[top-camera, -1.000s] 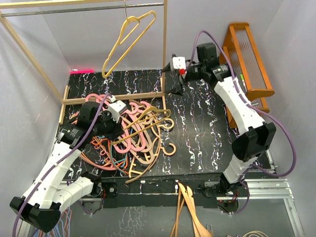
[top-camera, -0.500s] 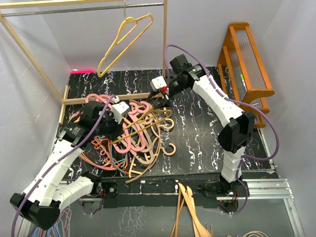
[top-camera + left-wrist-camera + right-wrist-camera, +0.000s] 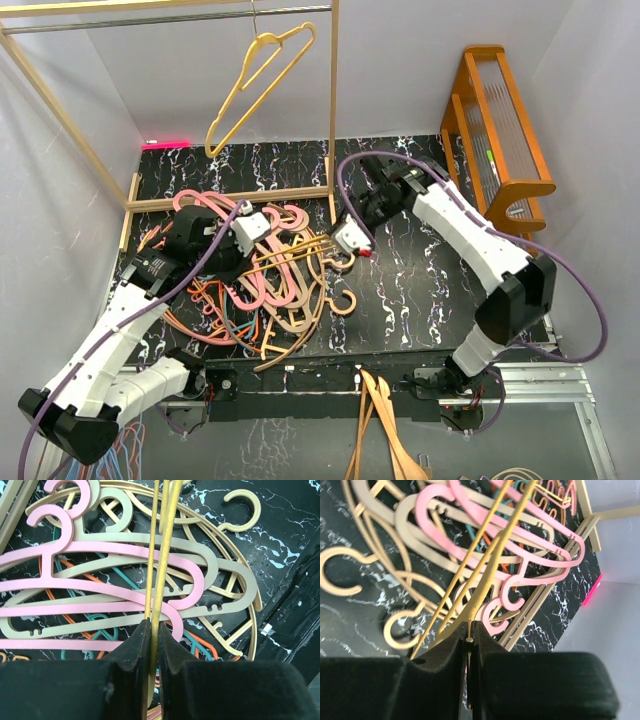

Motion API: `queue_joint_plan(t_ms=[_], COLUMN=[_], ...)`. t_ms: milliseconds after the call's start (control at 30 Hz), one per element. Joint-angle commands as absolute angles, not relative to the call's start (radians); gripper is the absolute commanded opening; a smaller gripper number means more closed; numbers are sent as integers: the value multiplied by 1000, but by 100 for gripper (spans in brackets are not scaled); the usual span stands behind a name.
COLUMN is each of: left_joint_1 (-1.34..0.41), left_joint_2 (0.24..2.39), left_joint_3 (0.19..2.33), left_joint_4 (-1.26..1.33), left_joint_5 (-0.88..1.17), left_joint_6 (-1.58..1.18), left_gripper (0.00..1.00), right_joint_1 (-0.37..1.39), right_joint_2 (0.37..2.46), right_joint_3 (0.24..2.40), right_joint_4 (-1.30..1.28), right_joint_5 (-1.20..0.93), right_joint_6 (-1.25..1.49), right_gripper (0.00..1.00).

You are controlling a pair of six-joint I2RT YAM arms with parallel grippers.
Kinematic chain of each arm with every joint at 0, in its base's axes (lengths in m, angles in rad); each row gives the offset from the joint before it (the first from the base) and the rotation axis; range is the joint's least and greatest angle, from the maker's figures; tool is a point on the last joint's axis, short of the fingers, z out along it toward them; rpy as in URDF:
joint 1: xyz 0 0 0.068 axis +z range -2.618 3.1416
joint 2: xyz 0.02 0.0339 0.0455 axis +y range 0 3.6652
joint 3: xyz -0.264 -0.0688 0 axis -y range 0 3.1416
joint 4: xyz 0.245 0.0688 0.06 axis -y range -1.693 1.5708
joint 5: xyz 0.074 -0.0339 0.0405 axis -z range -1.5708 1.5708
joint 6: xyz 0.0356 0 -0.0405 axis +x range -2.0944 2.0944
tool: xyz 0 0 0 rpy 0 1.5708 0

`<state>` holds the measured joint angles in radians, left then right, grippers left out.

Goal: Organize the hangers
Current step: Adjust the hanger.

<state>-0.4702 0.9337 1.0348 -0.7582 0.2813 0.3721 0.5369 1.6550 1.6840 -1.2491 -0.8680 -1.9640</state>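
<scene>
Left wrist view: left hand [image 3: 152, 626] pinched shut on thin yellow plastic hanger [image 3: 168, 540], contact hidden between fingers | right hand [image 3: 470, 630] clamped on its other end | hanger spans tangled pink-tan-orange hanger pile [image 3: 275, 295] on black marbled bench [image 3: 420, 290]

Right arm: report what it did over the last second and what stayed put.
The right pincer swung from beside the wooden frame's upright post down to the pile and shut on the thin yellow hanger. The left pincer stayed shut on that same hanger; the hanger on the rail still hangs there.
</scene>
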Motion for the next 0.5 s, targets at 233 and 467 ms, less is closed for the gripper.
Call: queue_joint_plan(t_ms=[233,467], left_joint_1=[-463,-463], left_joint_2=[1011,1035], left_joint_3=[1165,1200], left_joint_4=[-807,-811], left_joint_5=[294,342], left_joint_6=[642,666], left_gripper=[0,0], right_joint_1=[528,561], right_joint_2=[1311,1231], right_joint_3=[1324,1285], right_joint_4=[-1275,-1179], right_joint_5=[-520,-484], right_joint_6=[-2632,-2672], right_gripper=[10,23])
